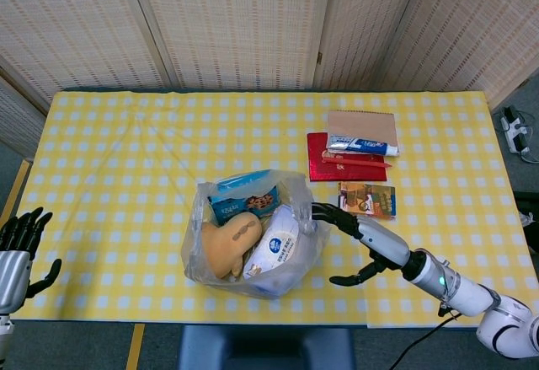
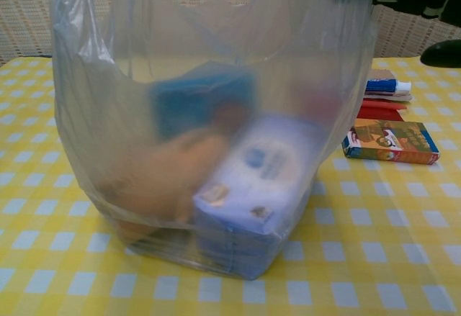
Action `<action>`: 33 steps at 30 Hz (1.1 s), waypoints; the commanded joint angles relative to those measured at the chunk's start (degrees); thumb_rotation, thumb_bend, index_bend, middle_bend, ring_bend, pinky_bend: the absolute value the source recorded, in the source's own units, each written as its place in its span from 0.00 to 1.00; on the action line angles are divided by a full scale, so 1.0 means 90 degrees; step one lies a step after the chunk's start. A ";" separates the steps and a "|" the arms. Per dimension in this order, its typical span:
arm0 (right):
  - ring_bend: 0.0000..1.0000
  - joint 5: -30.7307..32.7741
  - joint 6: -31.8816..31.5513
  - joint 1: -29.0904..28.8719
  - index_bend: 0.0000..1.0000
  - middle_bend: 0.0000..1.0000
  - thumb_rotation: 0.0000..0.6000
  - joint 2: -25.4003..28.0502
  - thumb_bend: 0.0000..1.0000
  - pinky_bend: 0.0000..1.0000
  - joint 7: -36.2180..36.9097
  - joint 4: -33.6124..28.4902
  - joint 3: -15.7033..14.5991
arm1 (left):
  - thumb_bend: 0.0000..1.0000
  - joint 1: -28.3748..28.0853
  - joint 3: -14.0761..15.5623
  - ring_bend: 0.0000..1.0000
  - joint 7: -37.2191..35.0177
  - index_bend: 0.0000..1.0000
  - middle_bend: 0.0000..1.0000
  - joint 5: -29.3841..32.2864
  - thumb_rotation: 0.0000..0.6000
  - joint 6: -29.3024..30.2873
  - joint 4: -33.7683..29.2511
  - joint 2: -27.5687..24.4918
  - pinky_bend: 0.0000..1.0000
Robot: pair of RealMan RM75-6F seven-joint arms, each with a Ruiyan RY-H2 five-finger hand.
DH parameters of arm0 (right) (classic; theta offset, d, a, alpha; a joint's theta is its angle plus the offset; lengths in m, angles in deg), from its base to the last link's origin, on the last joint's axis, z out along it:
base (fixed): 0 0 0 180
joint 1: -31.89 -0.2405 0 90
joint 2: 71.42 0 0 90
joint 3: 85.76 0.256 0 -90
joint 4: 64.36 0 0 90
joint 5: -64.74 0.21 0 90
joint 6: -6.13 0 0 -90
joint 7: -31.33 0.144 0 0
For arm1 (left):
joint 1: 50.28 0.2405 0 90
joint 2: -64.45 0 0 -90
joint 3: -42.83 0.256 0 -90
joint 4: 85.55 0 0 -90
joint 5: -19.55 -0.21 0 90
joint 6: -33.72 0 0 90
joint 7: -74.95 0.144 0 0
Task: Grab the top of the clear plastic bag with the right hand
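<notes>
Right hand at the bag's rim, grasp not yet made

The crinkled clear plastic bag, full of packets, stands near the front edge of the yellow-and-white checked desk; the black-and-silver right hand reaches in from the bag's right side, its fingers spread wide and holding nothing, the tips right at the upper right rim, contact too fine to tell; by my reading the approach is nearly done, while closing on the bag's top is left; the left hand hangs off the desk's left front corner, open and idle.
</notes>
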 commanded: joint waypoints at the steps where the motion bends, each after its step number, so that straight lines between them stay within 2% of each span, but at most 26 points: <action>1: 0.07 0.0029 0.0064 -0.0099 0.00 0.05 1.00 -0.0074 0.26 0.00 0.0144 0.0052 -0.0086 | 0.43 -0.0003 -0.0002 0.02 -0.0004 0.05 0.06 0.0007 1.00 -0.0010 0.0006 0.0000 0.00; 12: 0.08 0.0138 0.0520 -0.0635 0.00 0.05 1.00 -0.0214 0.26 0.00 0.0642 -0.0012 -0.0225 | 0.43 0.0006 0.0004 0.02 -0.0047 0.05 0.06 -0.0030 1.00 0.0024 0.0008 -0.0015 0.00; 33: 0.09 0.0333 0.1090 -0.1469 0.00 0.05 1.00 -0.0739 0.26 0.00 0.0527 -0.0223 -0.0137 | 0.42 0.0046 0.0016 0.02 -0.0162 0.05 0.06 -0.0104 1.00 0.0113 -0.0008 -0.0069 0.00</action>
